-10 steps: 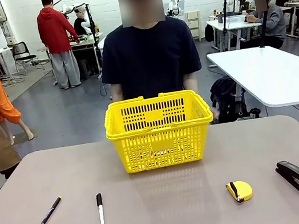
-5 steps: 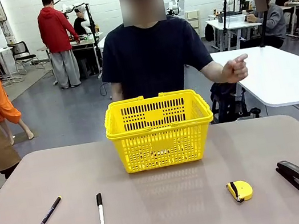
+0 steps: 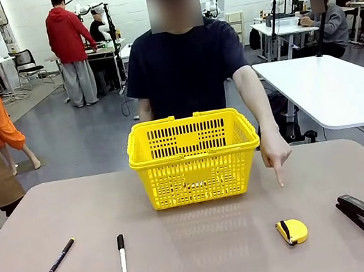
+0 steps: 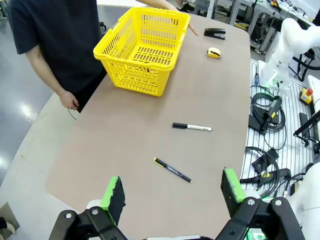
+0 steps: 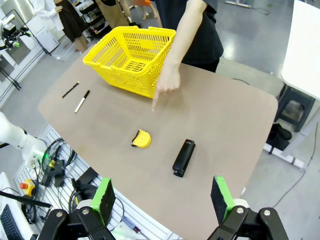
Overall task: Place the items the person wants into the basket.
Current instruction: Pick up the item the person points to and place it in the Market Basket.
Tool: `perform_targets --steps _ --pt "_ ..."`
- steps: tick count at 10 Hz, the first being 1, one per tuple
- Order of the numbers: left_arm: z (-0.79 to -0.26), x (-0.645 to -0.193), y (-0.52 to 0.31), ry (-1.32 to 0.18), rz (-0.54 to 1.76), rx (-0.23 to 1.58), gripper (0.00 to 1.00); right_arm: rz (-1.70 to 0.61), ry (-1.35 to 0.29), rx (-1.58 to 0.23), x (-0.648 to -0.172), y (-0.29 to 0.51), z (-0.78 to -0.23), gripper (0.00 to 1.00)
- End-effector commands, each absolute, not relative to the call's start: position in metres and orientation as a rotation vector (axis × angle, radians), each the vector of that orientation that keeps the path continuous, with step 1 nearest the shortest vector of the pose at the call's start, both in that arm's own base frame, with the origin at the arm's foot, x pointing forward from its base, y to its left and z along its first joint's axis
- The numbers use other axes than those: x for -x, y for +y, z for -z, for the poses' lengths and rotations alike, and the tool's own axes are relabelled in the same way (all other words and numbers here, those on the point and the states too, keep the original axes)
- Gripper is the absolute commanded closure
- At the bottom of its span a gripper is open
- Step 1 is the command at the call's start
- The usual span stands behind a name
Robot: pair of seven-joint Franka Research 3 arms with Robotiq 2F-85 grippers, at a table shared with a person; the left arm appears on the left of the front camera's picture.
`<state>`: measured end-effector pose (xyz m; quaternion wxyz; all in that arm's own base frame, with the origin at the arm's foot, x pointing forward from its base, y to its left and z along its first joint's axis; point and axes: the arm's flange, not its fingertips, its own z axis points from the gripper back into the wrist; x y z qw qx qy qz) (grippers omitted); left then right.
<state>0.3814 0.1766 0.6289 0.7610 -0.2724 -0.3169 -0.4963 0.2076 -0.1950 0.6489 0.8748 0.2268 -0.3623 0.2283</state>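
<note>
The person's hand points at the small rounded yellow tape measure, lower right. Your left gripper and right gripper have jaws apart, empty.

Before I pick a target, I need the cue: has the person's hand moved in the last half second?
Yes. The person's hand came down from above the basket rim to its right side, pointing toward the tape measure.
</note>
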Motion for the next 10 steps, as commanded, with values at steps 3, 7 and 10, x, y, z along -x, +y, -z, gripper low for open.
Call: perform_targets --steps 3,7,10 --pt "-0.630 -0.382 0.178 -0.708 1.101 0.601 0.00 -0.477 -0.756 -0.474 -0.208 -0.195 -0.649 0.00" --pt "-0.630 -0.382 0.178 -0.708 1.101 0.601 0.00 -0.427 -0.302 -0.128 -0.289 0.026 -0.608 0.00" --pt "-0.630 -0.382 0.178 -0.708 1.101 0.601 0.00 -0.342 -0.160 -0.020 -0.314 0.113 -0.504 0.00"
